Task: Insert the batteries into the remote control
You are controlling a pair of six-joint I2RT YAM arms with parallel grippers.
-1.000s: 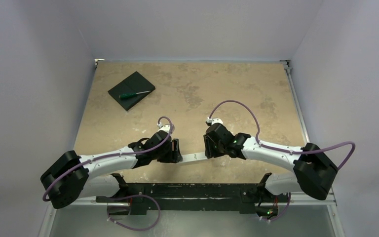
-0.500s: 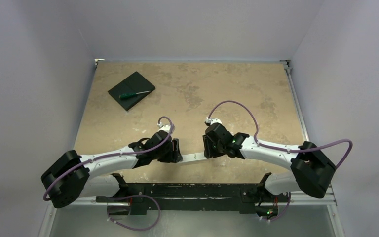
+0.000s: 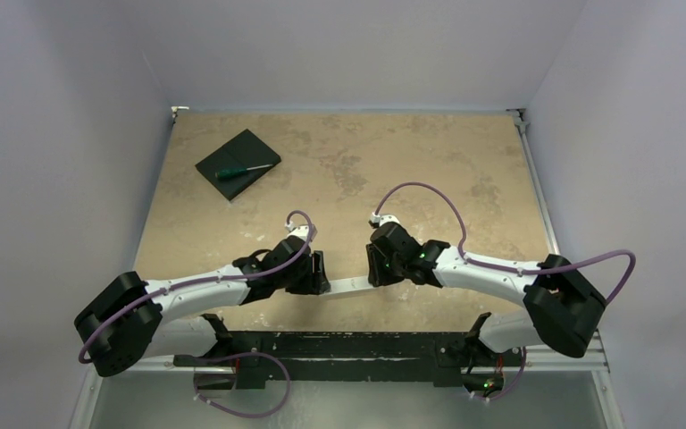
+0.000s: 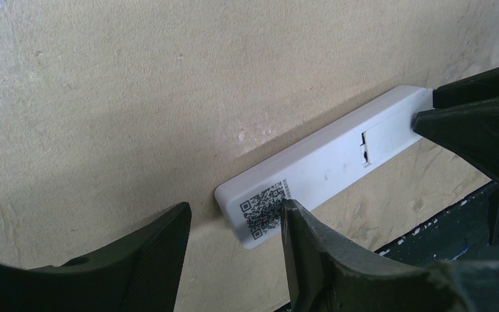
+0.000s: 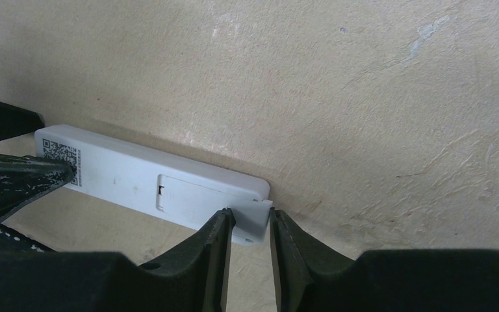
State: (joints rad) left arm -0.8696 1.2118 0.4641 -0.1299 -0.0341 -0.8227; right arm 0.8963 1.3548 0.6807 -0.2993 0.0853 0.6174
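The remote control (image 3: 349,284) lies plain back up near the table's front edge, between my two grippers. My left gripper (image 4: 234,207) is open at its QR-code end (image 4: 263,208): one fingertip (image 4: 289,214) rests over the code, the other (image 4: 172,224) stands off beside the end. My right gripper (image 5: 251,216) is at the other end of the remote (image 5: 123,172). Its fingers are closed on the white battery cover (image 5: 258,218), which sticks out past that end. The batteries are out of view.
A flat black square pad (image 3: 232,154) with a green-handled screwdriver (image 3: 243,170) on it lies at the far left. The dark base rail (image 3: 339,344) runs just in front of the remote along the table's front edge (image 4: 442,224).
The right gripper's fingers have narrowed onto the cover and that arm has edged slightly left. The left gripper and the remote have stayed put.
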